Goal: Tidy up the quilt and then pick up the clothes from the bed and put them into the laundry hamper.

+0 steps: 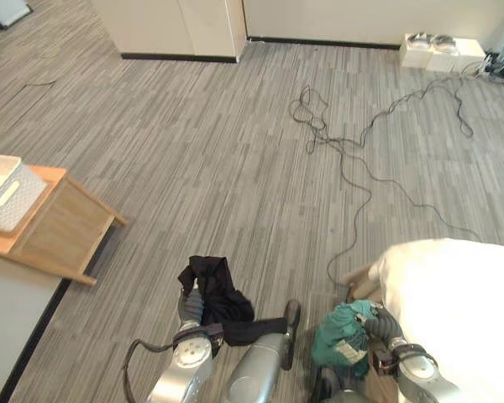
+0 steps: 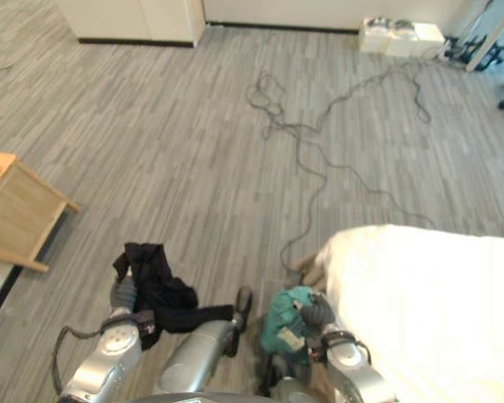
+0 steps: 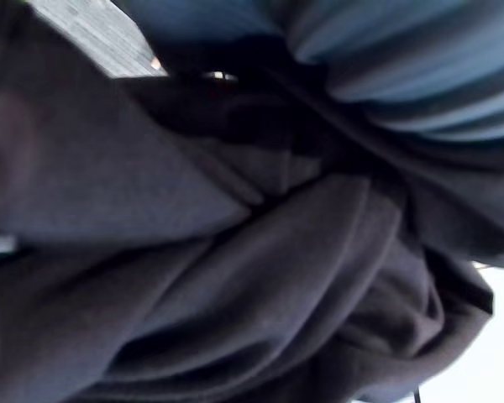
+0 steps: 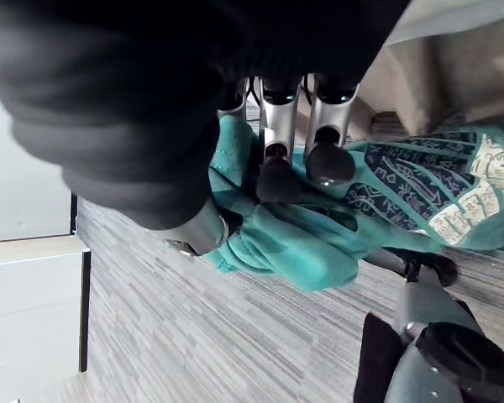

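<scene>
While we stand at the near corner of the bed (image 1: 454, 302), with its white quilt (image 2: 420, 311) spread smooth over it, each of our hands carries one garment.

Our left hand (image 1: 191, 309) is well away from the bed, out over the grey striped floor (image 1: 235, 151). A dark garment (image 1: 217, 295) is bunched over it and hangs down past the wrist. The left wrist view shows only dark folds of that cloth (image 3: 235, 277) pressed close, so we cannot tell how the fingers lie under it.

Our right hand (image 4: 286, 159) is just beside the bed's near corner, holding a teal patterned garment (image 1: 343, 336) up against the side of the mattress. The right wrist view shows the fingers (image 4: 326, 155) curled down into the teal cloth (image 4: 319, 235), with their dark tips pressed into the folds and the fabric gathered below them. The hand is closed in a clutch on the garment.

Far from the bed, across the floor on our left, a wooden bench (image 1: 59, 227) carries a pale perforated hamper (image 1: 13, 200). Beyond the bed, a thin dark cable (image 1: 353, 143) loops over the floor towards a white box (image 1: 441, 52) at the far wall. A pale cabinet (image 1: 176, 27) stands along that same wall, further from the bed.
</scene>
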